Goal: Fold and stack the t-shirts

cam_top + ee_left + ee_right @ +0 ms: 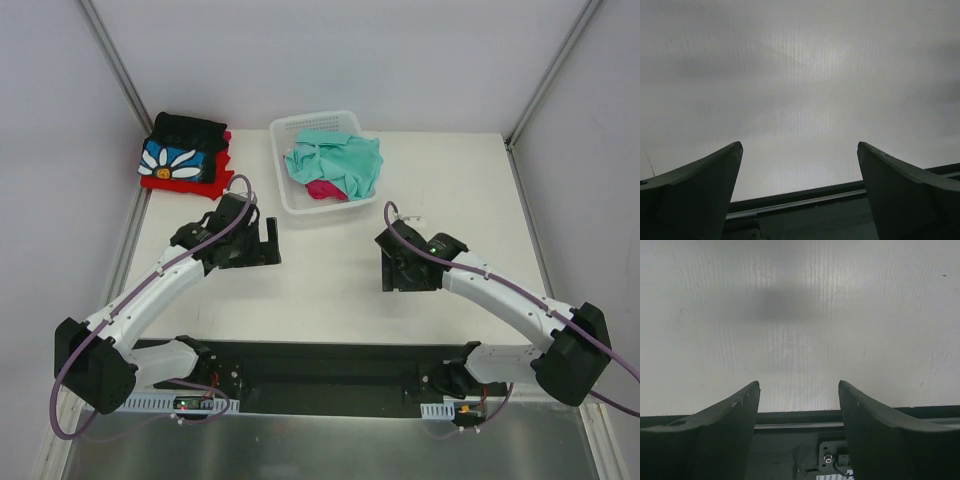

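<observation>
A folded black t-shirt with a white daisy on blue [182,155] lies on a folded red t-shirt [160,182] at the far left of the table. A crumpled mint-teal t-shirt [340,162] fills the white lattice basket [284,180], over a magenta-pink t-shirt [325,189] that shows only at its near edge. My left gripper [262,245] is open and empty, near the basket's left side. My right gripper [398,272] is open and empty over bare table. Both wrist views show only open fingers [700,185] [720,425] above the white tabletop.
The white table [330,290] has a black rail [330,365] along its near edge, where both arm bases stand. Grey walls and metal posts [118,70] close in the left, right and back.
</observation>
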Controlling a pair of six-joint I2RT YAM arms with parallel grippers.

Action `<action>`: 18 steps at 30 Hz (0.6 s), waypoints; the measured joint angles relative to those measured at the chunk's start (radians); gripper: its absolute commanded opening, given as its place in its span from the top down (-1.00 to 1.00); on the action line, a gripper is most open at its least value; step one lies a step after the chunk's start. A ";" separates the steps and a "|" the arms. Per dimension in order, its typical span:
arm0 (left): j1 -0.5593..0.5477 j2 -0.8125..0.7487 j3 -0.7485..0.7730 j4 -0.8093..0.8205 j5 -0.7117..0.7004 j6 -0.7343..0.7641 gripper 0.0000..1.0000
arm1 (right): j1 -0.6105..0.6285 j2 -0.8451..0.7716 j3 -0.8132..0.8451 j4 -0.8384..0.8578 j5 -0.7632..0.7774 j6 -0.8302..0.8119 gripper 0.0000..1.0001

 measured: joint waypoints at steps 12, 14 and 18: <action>0.000 0.000 0.000 0.000 0.001 -0.001 -0.98 | 0.005 0.000 0.000 0.000 0.001 0.004 -0.36; 0.000 0.000 0.000 0.000 0.001 -0.002 -0.98 | 0.005 0.000 0.000 0.000 0.001 0.005 -0.36; 0.000 0.000 -0.002 -0.001 0.001 -0.001 -0.98 | 0.005 0.000 0.000 0.000 0.001 0.007 -0.37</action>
